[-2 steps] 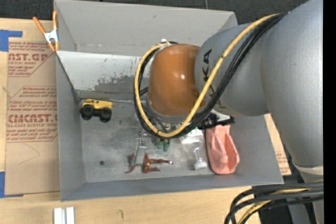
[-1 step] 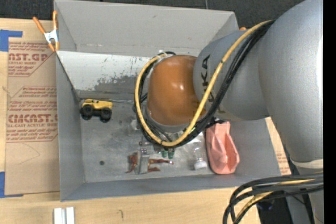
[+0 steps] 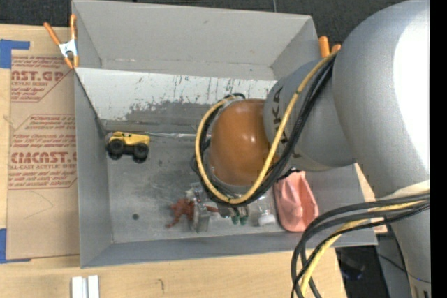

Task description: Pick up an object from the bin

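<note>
My gripper (image 3: 203, 211) pokes out below the arm's wrist at the bin's front middle, low over the floor. A small reddish-brown toy figure (image 3: 181, 211) lies right at its left side, touching or nearly touching it. Small green and white bits (image 3: 242, 218) lie just right of it by the front wall. A soft pink thing (image 3: 296, 202) rests at the front right, partly under the arm. A yellow toy truck (image 3: 128, 145) with black wheels stands apart at the left, by the left wall.
The arm with its orange cover and yellow-black cables spans the bin's right half and hides the floor beneath it. The bin's back wall slopes up steeply. Bare floor lies between the truck and the figure.
</note>
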`<action>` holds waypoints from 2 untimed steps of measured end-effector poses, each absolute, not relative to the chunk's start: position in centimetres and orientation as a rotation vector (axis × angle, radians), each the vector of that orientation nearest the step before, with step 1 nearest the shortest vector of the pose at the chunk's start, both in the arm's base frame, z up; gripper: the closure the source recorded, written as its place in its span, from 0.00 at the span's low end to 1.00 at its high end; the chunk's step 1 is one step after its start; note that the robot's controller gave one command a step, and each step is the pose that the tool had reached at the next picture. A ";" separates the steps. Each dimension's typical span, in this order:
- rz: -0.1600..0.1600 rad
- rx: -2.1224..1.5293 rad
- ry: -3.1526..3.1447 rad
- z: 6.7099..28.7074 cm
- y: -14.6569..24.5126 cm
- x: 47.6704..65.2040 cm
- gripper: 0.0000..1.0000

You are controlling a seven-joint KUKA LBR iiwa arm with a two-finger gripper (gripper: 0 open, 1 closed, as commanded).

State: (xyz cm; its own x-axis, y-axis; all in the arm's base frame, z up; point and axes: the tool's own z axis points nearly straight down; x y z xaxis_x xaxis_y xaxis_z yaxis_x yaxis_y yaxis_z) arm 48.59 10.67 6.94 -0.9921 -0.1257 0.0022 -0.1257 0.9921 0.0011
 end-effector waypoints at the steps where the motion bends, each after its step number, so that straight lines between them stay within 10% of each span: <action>1: -0.001 0.198 -3.133 6.9 10.7 48.6 1.00; 2: -0.002 0.201 -3.133 6.9 10.6 48.6 1.00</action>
State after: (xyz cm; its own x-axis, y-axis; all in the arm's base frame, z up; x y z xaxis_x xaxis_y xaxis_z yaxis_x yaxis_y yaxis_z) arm 48.59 10.65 6.94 -0.9918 -0.1276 0.0021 -0.1276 0.9918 0.0013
